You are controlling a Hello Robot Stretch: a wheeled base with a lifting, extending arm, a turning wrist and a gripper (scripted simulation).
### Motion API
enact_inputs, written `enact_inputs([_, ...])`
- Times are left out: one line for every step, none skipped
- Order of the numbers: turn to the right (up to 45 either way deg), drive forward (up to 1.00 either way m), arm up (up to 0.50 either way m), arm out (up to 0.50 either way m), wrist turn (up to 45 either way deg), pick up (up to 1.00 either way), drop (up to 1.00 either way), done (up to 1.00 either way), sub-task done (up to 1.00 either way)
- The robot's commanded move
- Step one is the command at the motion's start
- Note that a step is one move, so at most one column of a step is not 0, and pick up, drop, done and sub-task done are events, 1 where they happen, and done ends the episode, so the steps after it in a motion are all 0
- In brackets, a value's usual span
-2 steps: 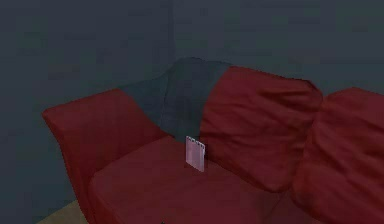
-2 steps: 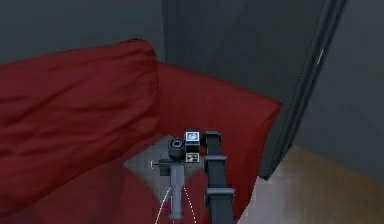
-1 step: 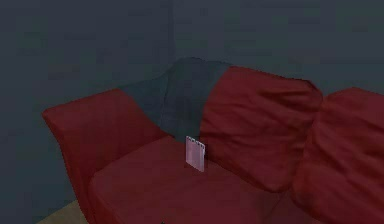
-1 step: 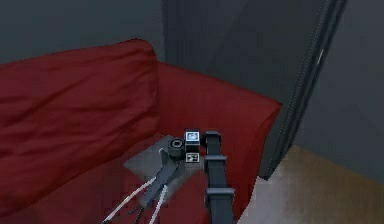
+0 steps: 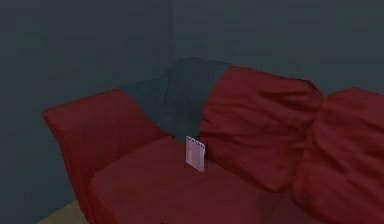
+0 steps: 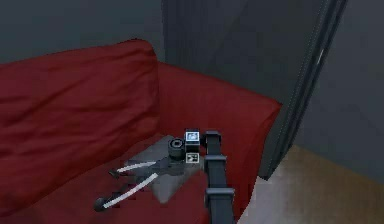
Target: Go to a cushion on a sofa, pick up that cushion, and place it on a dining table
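Note:
A red sofa (image 5: pixel 120 180) stands in a dark corner. A dark blue-grey cushion (image 5: pixel 185 95) leans against its back near the corner, and plump red back cushions (image 5: pixel 265 120) sit to the right of it. In the arm side view the arm (image 6: pixel 217 180) reaches over the red sofa's seat (image 6: pixel 70 180), and the gripper (image 6: pixel 107 190) points toward that view's left, low over the seat. A greyish patch lies on the seat under the gripper's body. The gripper holds nothing.
A small pale pink upright thing (image 5: pixel 195 153) stands on the seat in front of the cushions. The sofa's armrest (image 6: pixel 245 115) ends near a dark upright panel (image 6: pixel 310 80). Wooden floor (image 6: pixel 320 190) lies beyond it at the arm side view's right.

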Motion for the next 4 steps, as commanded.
enact_inputs([0.0,0.0,0.0,0.0,45.0,0.0,0.0,0.0,0.0])
enact_inputs([0.0,0.0,0.0,0.0,15.0,0.0,0.0,0.0,0.0])
enact_inputs([0.0,0.0,-0.3,0.0,0.0,0.0,0.0,0.0,0.0])
enact_inputs([0.0,0.0,0.0,0.0,0.0,1.0,0.0,0.0,0.0])
